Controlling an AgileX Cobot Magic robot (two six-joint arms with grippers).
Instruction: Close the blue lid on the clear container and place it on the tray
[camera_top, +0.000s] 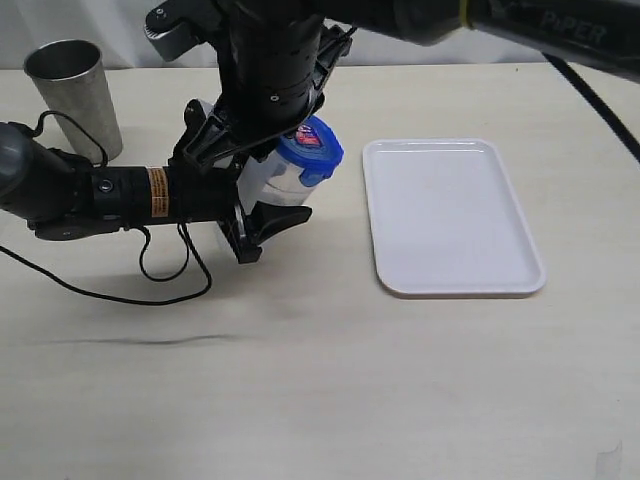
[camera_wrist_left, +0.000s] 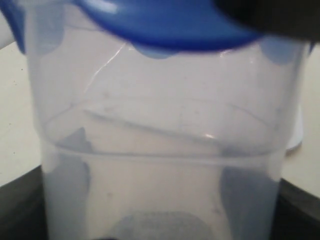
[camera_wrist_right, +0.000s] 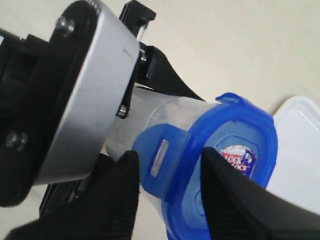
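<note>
**Lid on the mouth, latching in hand; tray not yet reached**

The step in hand is the closing. The left gripper (camera_top: 255, 182) reaches in from 9 o'clock in the exterior view and holds the clear container (camera_top: 268, 180) clamped between its jaws. The container is tilted, with its mouth leaning toward 3 o'clock. The blue lid (camera_top: 316, 148) sits on that mouth, label outward.

The right gripper (camera_wrist_right: 169, 156) comes down from 12 o'clock with its jaws parted. They straddle one snap tab on the lid's side and do not appear to squeeze it. That tab lies folded down along the container wall. A tab on the far rim seems to stand out from the wall, so I judge the lid seated but not fully locked. The pictures show another tab on the lid's near side, hanging over the container wall.

The tray (camera_top: 450, 215) lies bare at 3 o'clock of the container, near it but apart. A steel cup (camera_top: 70, 85) stands at 10 o'clock, out of the way.

The next move probably calls for pressing the loose tabs down while the left jaws keep the container from turning. After that, the container has to be carried toward 3 o'clock and set upright inside the tray's rim.
</note>
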